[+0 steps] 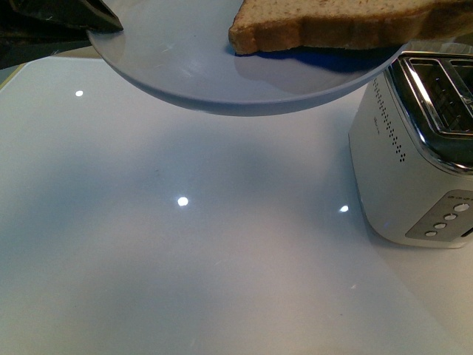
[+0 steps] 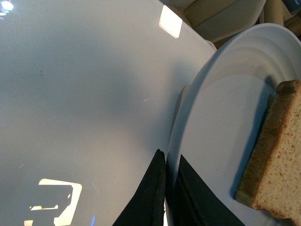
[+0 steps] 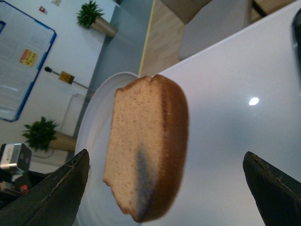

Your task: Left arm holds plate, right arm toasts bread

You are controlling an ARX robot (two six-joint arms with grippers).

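The front view cuts off the far side of the plate [image 1: 185, 66] and most of the bread [image 1: 332, 26]. Only a dark tip of the left gripper [image 1: 96, 18] shows, at 11 o'clock. Its fingers [image 2: 150, 197] pinch the plate's rim, holding it in the air over the white table [image 1: 185, 259]. The right gripper [image 3: 165, 155] is spread wide, one finger on either side of the bread, not touching it. The bread lies flat on the plate at 1 o'clock, and a toaster [image 1: 414, 163] stands at 3 o'clock.

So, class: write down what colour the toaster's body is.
White, with a shiny chrome top; the front view shows the toaster best.
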